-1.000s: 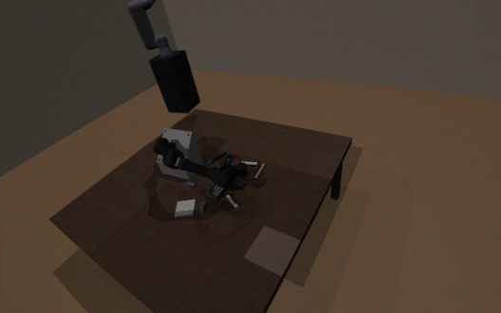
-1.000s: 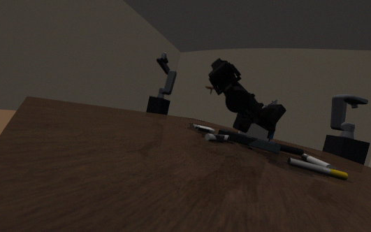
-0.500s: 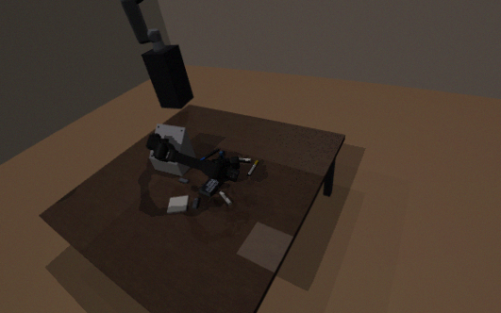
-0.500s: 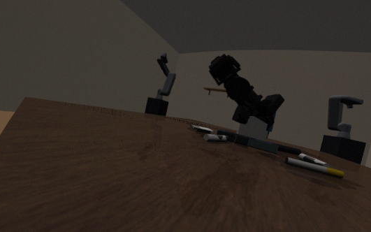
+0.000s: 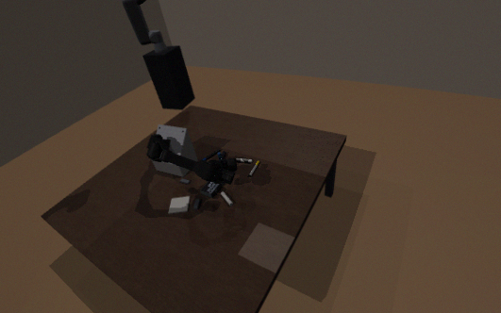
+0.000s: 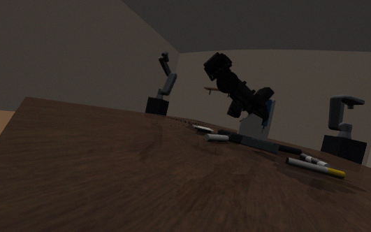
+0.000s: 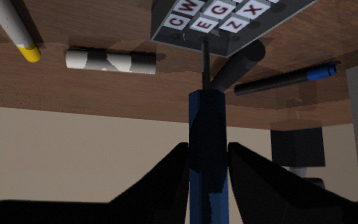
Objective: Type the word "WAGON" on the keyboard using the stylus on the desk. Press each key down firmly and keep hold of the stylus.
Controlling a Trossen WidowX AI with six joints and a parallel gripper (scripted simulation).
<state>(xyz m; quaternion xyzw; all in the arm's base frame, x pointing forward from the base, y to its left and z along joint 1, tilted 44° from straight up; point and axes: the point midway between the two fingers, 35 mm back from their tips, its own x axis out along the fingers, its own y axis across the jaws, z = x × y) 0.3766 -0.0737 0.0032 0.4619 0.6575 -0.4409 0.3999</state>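
Stylus (image 7: 206,135) clamped between fingers, tip toward keyboard (image 7: 180,30).

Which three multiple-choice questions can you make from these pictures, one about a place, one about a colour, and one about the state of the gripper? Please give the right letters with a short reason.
1. Where is the tip of the stylus?
A. at the near edge of the keyboard, below the key E
B. on the yellow-tipped marker
C. on the pale square patch on the table

2. What colour is the end of the dark pen that lies right of the stylus in the wrist view?
A. red
B. blue
C. green

3. What is the state of the gripper?
A. wide open, holding nothing
B. shut on nothing
C. shut on the stylus

Answers: 1 A, the thin tip meets the keyboard's edge; 2 B, its cap is blue; 3 C, both fingers press the blue shaft.
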